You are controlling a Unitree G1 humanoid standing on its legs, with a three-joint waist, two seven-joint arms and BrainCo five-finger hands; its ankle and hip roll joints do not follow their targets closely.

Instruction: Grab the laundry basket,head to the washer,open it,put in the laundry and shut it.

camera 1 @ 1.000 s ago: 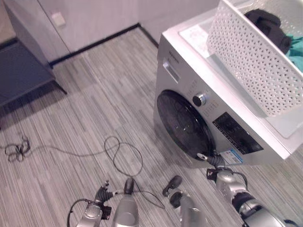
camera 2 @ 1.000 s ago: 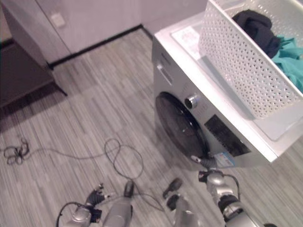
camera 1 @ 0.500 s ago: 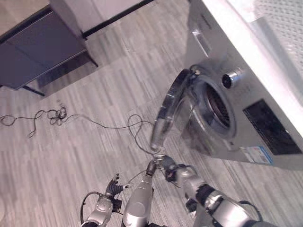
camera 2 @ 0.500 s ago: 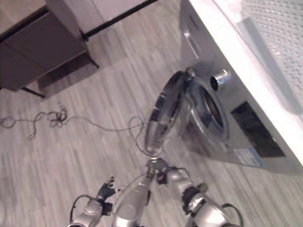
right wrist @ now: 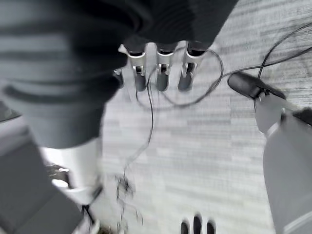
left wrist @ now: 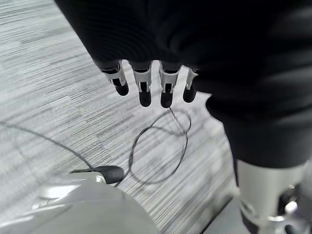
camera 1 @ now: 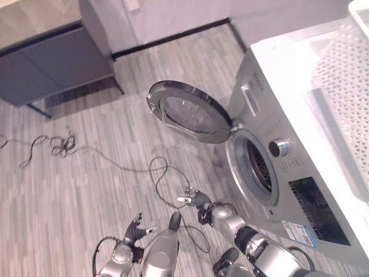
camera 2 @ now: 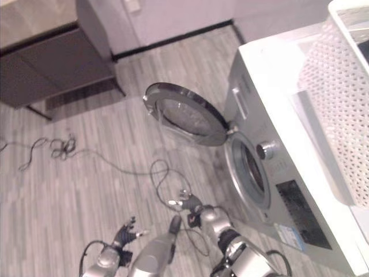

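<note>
The silver front-loading washer (camera 1: 300, 190) stands at the right. Its round door (camera 1: 187, 112) is swung wide open to the left, and the dark drum opening (camera 1: 259, 170) is bare. On top of the washer sits the white perforated laundry basket (camera 2: 340, 109), whose wall hides what lies in it. My right hand (camera 1: 199, 201) hangs low over the floor in front of the drum, apart from the door, with relaxed fingers (right wrist: 161, 73) that hold nothing. My left hand (camera 1: 134, 229) is low at the bottom left, its fingers (left wrist: 141, 87) straight and holding nothing.
A dark low cabinet (camera 1: 52, 63) on thin legs stands against the wall at the upper left. A black baseboard (camera 1: 173, 37) runs along the far wall. Grey striped floor (camera 1: 86, 184) spreads left of the open door.
The washer door has swung from half open to wide open. My right hand has come off the door's edge and moved away from it. The camera has also shifted.
</note>
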